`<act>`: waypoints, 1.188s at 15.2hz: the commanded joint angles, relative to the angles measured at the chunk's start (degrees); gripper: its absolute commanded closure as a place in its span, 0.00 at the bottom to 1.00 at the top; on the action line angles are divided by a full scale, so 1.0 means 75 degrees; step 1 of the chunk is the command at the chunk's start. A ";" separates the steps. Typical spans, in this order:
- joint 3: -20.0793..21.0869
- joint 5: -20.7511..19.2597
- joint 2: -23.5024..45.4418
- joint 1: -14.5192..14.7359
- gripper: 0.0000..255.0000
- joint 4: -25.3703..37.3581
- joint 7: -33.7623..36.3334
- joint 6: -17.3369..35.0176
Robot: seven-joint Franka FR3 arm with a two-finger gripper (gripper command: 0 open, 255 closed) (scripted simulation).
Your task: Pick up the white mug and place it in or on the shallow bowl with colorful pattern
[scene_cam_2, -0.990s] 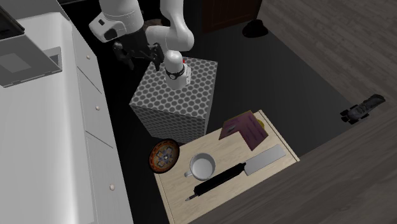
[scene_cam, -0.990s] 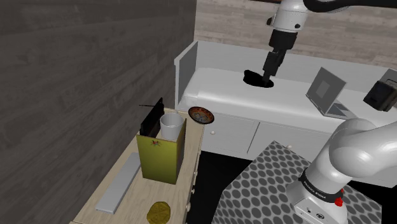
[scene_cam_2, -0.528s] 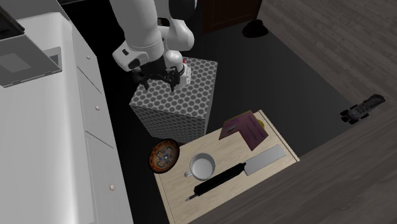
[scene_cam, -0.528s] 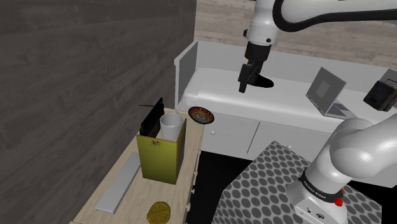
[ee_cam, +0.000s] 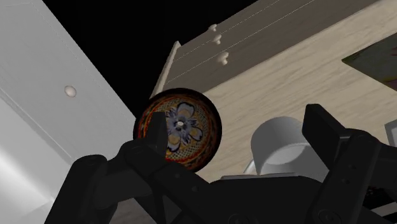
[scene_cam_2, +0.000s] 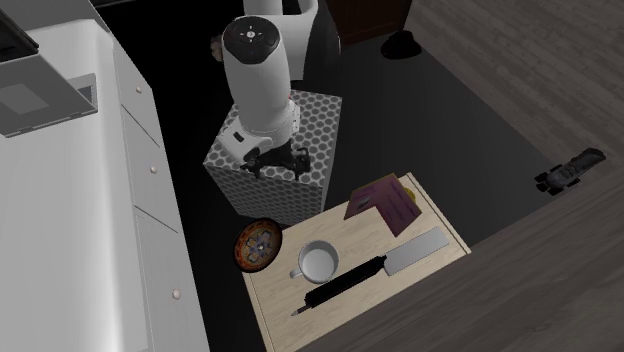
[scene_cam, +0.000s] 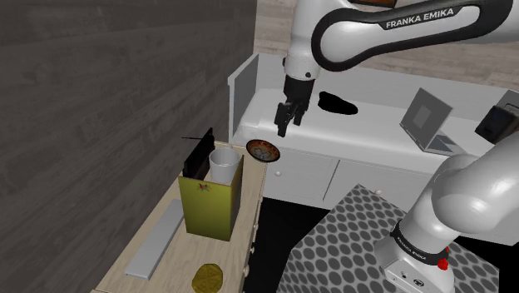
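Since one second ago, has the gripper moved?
Yes: in the shoulder view, the gripper went left and down, from the black object toward the patterned bowl.

One white mug (scene_cam_2: pixel 318 262), one patterned bowl (scene_cam_2: pixel 259 244), one knife (scene_cam_2: pixel 418 252), one olive box (scene_cam: pixel 210 208), one laptop (scene_cam: pixel 426 116) and one black hat (scene_cam_2: pixel 404 44).

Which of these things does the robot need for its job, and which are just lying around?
For the job: white mug, patterned bowl, open gripper.

Just lying about: yellow box, grey slab, laptop, toy car.
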 commanded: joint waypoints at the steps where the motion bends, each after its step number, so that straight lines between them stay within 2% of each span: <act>1: 0.0203 -0.0072 0.0462 0.0028 0.00 0.0211 0.0255 0.0284; 6: 0.0689 -0.0478 0.1795 0.0118 0.00 0.0898 0.0999 0.0939; 11: 0.1019 -0.1157 0.3237 0.0317 0.00 0.1838 0.1820 0.1366; 18: 0.1072 -0.2247 0.5351 0.0954 0.00 0.3617 0.2848 0.1511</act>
